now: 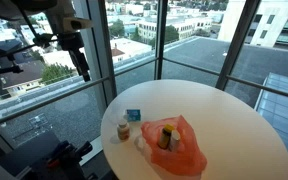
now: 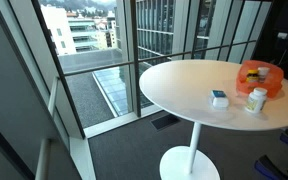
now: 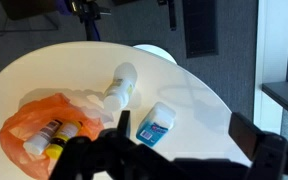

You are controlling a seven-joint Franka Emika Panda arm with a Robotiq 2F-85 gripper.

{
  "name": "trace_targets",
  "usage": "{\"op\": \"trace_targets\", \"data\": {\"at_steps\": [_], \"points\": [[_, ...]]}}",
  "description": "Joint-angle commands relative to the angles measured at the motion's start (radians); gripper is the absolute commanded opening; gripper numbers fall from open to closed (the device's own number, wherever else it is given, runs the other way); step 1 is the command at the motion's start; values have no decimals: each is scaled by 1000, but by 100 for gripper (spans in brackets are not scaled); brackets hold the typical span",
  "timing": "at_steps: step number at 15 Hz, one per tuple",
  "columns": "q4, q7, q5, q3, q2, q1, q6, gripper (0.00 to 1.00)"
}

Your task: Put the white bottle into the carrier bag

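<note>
One round white table (image 1: 234, 130) carries everything. On it an orange bag (image 3: 29, 125) slumps open-mouthed with other bottles inside. The white bottle (image 3: 121, 85) is just beside the bag, outside it. It is probably light, stiff, smooth plastic, best pinched across its body below the cap. A small blue box (image 3: 156, 123) lies near the bag, past the bottle. Well apart from the bag, the arm (image 1: 64, 20) hangs high, gripper (image 1: 83, 68) pointing down, spread wide open.

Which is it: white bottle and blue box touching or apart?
Apart. The wrist view shows bare table between the white bottle and the blue box.
</note>
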Motion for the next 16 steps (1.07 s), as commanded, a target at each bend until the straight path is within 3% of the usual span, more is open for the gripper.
{"op": "trace_targets", "data": {"at_steps": [1,9,16], "points": [[1,8,-10,-16,3,17,-2,100],[11,-22,6,-60,18,8,37,100],[-34,-116,67,-192,59,-5,192,100]]}}
